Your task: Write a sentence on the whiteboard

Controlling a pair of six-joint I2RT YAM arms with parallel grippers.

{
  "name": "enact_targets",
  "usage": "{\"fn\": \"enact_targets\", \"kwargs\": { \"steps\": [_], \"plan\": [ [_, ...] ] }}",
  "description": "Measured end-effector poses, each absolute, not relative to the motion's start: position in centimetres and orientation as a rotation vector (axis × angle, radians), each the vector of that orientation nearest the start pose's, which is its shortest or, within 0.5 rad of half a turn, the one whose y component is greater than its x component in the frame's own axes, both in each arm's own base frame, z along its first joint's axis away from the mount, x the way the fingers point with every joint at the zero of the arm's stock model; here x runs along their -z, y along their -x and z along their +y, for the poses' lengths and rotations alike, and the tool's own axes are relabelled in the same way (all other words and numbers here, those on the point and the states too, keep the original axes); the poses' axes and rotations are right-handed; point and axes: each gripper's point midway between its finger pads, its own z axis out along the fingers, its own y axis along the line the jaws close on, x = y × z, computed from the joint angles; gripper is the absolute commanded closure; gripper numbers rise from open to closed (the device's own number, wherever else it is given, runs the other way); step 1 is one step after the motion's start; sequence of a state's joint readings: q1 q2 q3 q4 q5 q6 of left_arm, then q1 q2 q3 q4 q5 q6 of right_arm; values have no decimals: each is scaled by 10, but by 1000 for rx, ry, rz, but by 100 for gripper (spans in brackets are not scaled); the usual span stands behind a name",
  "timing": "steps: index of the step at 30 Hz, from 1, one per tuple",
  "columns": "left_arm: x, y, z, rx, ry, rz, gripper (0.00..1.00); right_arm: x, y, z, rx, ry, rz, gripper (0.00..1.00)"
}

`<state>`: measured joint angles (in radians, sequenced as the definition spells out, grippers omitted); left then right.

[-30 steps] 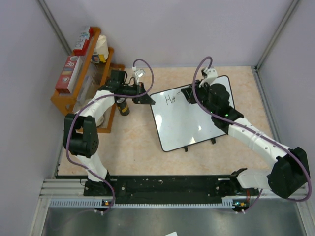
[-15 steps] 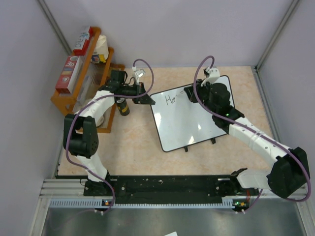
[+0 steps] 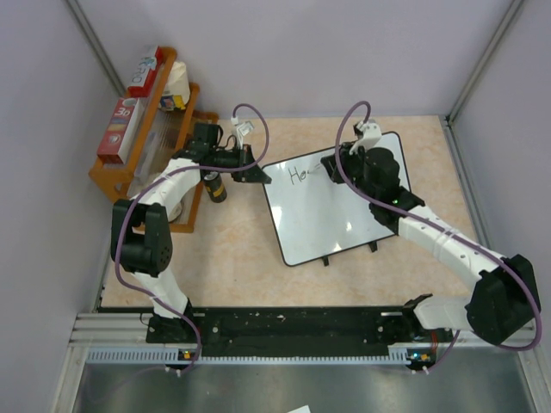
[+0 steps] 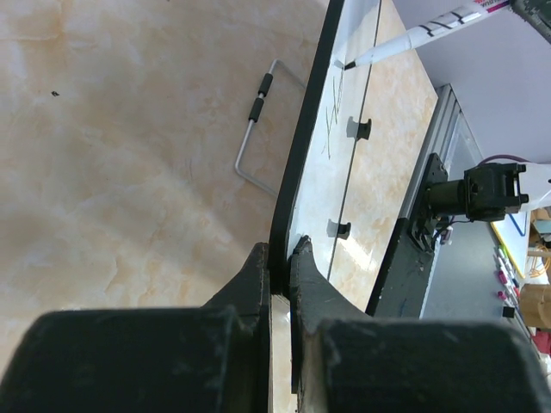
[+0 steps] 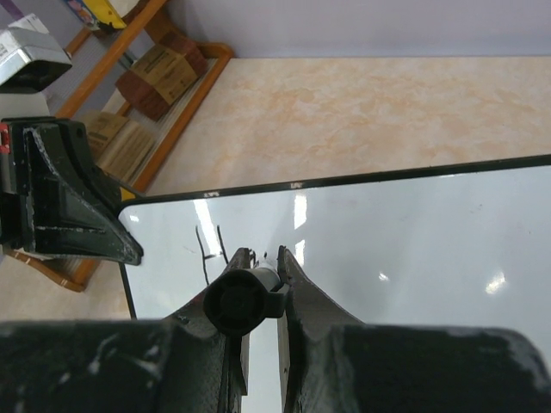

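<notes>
While the beige table point(image 3: 232, 258) fills the middle of the overhead view, the whiteboard point(image 3: 331, 219) lies askew at centre right, its two feet toward the bottom. A wooden shelf point(image 3: 142, 159) stands at upper left. The left gripper point(image 3: 259, 175) is clamped tight on the board's upper left corner. The right gripper point(image 3: 331, 166) is closed around a marker point(image 5: 238, 301), tip at the board's surface. The sentence point(image 3: 300, 175), a few dark letters, sits near the top edge.

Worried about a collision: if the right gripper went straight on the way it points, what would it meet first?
The whiteboard: the marker clamped in the right gripper points at its surface, the tip apparently touching it, though depth is hard to judge.
</notes>
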<state>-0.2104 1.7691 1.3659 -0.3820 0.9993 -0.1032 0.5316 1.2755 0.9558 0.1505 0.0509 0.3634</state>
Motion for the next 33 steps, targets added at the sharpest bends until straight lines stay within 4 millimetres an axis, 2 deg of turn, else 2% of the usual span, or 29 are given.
{"fn": "enact_targets", "kwargs": {
  "steps": [21,33],
  "plan": [
    [-183,-369,-231,1312,-602,2178,100,-239,-348,222,-649,148,1800,100],
    [-183,-368,-231,1315,-605,2176,100,-243,-345,221,-648,152,1815,100]
  ]
}}
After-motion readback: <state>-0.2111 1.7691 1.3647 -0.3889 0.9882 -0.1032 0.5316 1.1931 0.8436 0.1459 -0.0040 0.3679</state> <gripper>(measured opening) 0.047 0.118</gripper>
